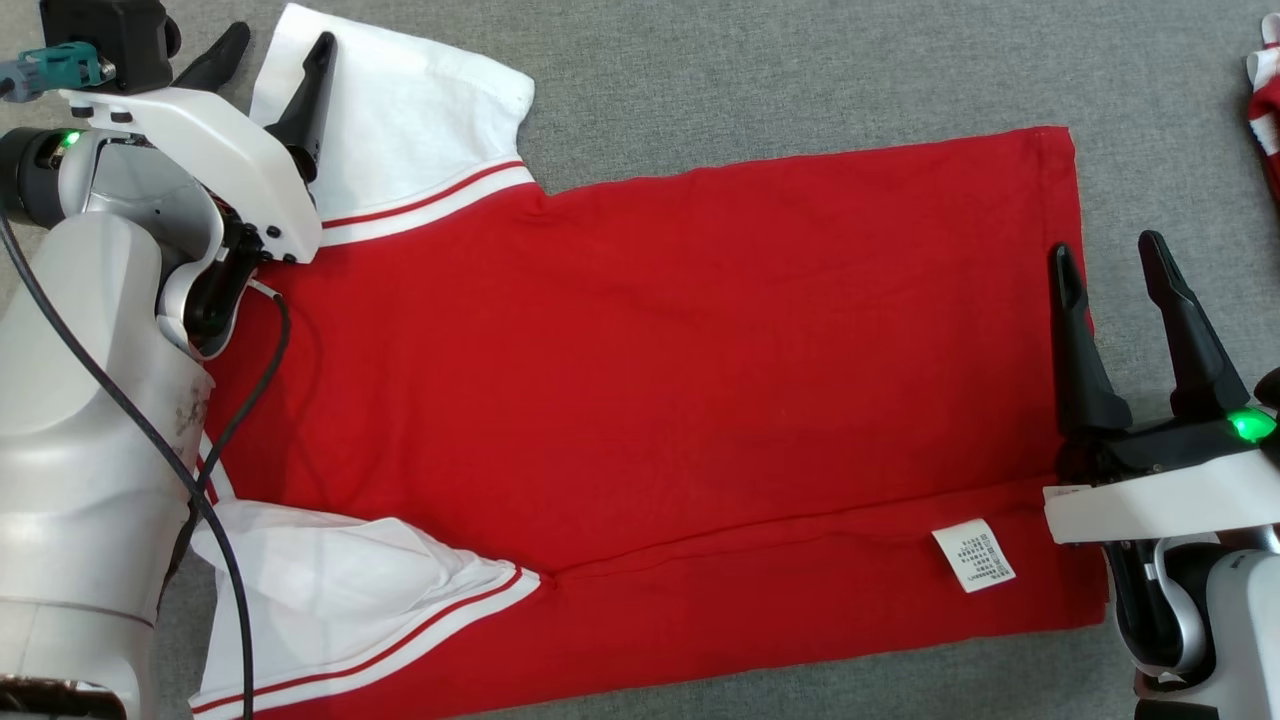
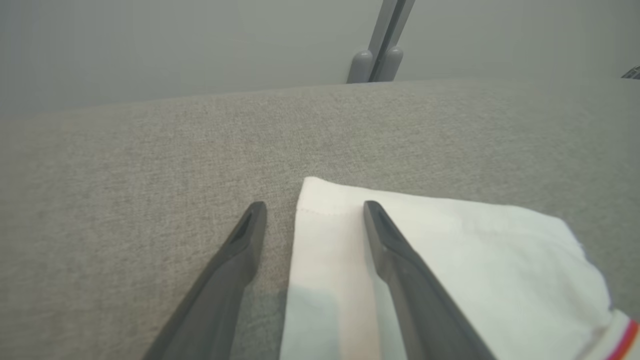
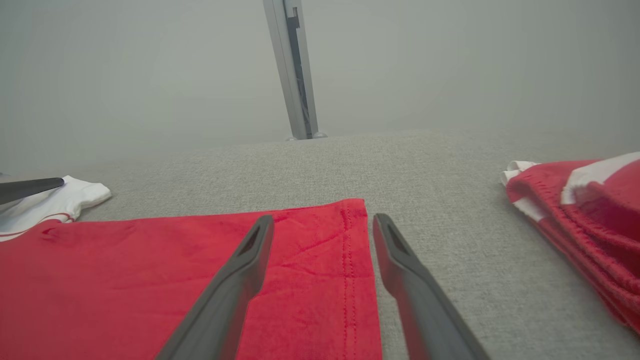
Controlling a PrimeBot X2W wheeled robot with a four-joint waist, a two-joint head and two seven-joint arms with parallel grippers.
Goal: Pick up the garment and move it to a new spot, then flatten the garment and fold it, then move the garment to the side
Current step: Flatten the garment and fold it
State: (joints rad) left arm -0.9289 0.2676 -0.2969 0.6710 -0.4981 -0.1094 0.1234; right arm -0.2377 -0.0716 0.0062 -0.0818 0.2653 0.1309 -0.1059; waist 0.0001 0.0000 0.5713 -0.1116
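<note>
The left gripper (image 1: 283,38) stands with its two dark fingers spread apart and holding nothing. In the left wrist view one finger lies over the bare grey worktop (image 1: 800,70) and the other over a white sleeve (image 1: 410,120), with the sleeve's stitched edge running between them. Whether the fingertips touch the cloth cannot be told. The right gripper (image 1: 1105,245) is likewise spread and empty. It straddles the hem (image 3: 350,260) at the opposite end: one finger is over red cloth and the other over the worktop just past the edge. Between the two grippers the garment (image 1: 650,380), a red shirt with white sleeves trimmed in red and white stripes, lies spread flat across the middle of the worktop. Its sleeves are toward the robot's left and its hem toward the right. The second sleeve (image 1: 340,590) lies rumpled at the near left corner, partly behind the left forearm. A long crease runs along the near side of the shirt, and a white care label (image 1: 973,555) lies on the red cloth near the hem. Well apart at the far right sits another red-and-white bundle of cloth (image 3: 590,210).
</note>
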